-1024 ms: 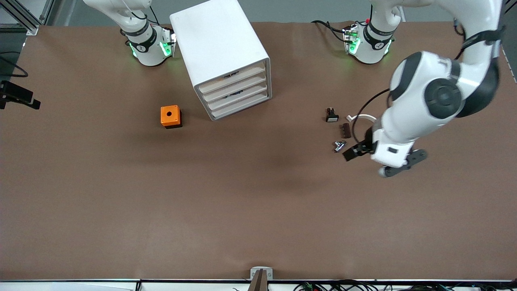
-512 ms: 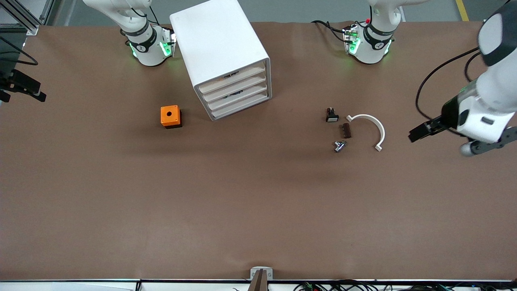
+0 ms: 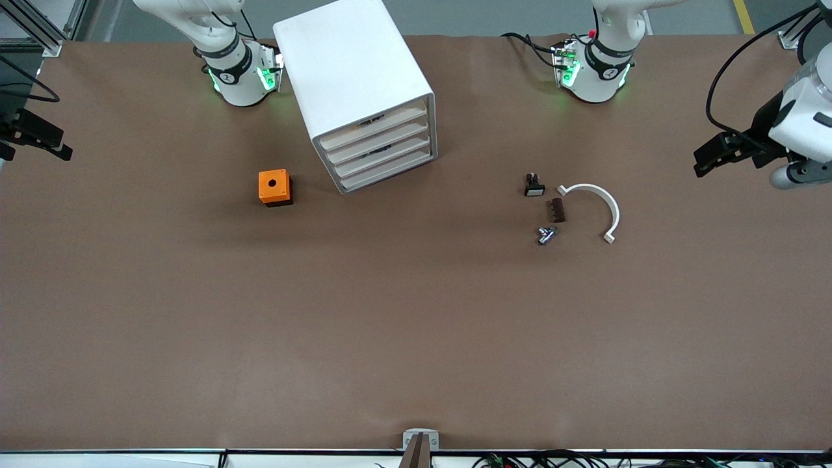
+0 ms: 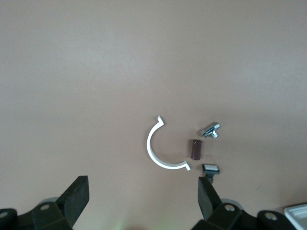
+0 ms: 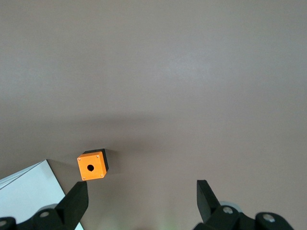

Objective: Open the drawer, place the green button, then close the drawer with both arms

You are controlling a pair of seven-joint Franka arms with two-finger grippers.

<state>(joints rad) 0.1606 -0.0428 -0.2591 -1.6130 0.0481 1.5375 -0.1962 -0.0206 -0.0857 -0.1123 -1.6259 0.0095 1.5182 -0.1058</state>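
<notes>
The white cabinet (image 3: 354,71) stands near the right arm's base, and its four cream-fronted drawers are all shut. The drawer (image 3: 383,156) is the third one down. No green-capped button shows in any view. My left gripper (image 3: 710,156) hangs open and empty over the table's edge at the left arm's end. In the left wrist view the left gripper (image 4: 143,201) is well apart from the small parts. My right gripper (image 3: 39,140) hovers over the edge at the right arm's end. In the right wrist view the right gripper (image 5: 141,201) is open with nothing in it.
An orange box with a hole (image 3: 274,187) (image 5: 92,165) sits beside the cabinet. Toward the left arm's end lie a black-and-white switch (image 3: 533,186) (image 4: 211,168), a brown piece (image 3: 558,209), a metal piece (image 3: 546,234) and a white half-ring (image 3: 601,201) (image 4: 156,148).
The left arm has swung away from over the small parts out to the table's edge, uncovering the white half-ring. The right gripper shifted slightly at its edge.
</notes>
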